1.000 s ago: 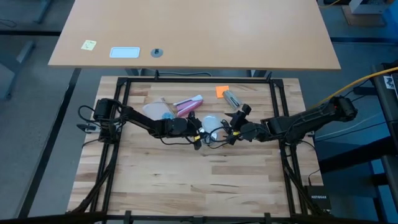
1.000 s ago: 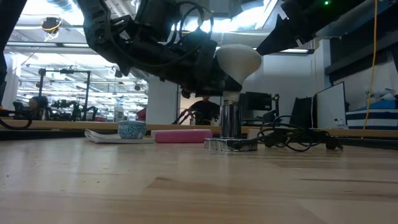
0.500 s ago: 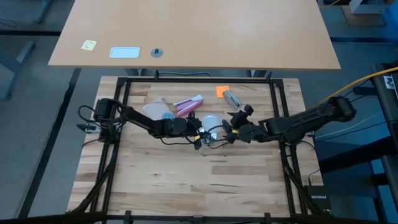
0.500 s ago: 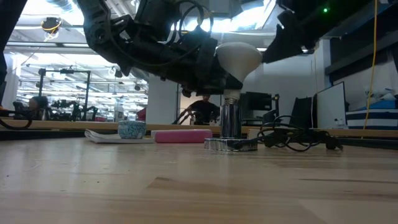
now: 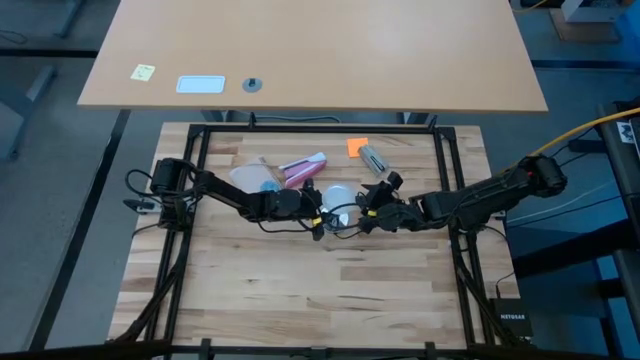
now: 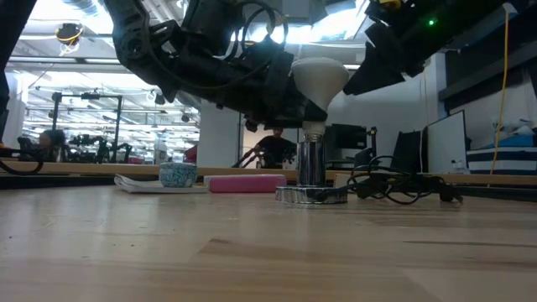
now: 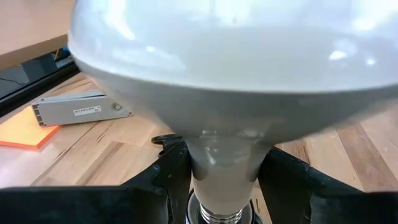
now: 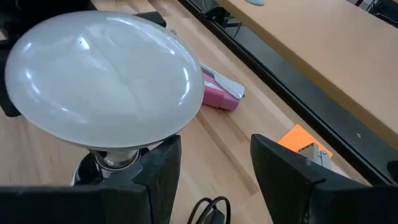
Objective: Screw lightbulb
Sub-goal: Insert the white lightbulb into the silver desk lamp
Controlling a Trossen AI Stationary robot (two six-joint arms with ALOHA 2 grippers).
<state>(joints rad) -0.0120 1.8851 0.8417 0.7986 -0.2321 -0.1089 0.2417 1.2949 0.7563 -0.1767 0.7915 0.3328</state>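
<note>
While the lightbulb (image 6: 320, 78) stands upright with its screw base at the mouth of the silvery socket (image 6: 311, 174) near the middle of the table (image 5: 330, 290), the left gripper (image 7: 219, 180) has its jaws closed narrowly on the bulb's neck, apparently to steady it for threading. The right gripper (image 8: 210, 165) sits just beside the bulb, jaws wide and holding nothing, likely placed to take the next turn.

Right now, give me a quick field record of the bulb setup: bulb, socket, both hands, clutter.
lightbulb: upright, screw base down in the socket
socket: silvery, standing on the wooden table, black cord trailing off
left hand: shut on the lightbulb's neck
right hand: open, fingers beside the bulb, not gripping
clutter: pink-and-white tube, orange note behind
</note>
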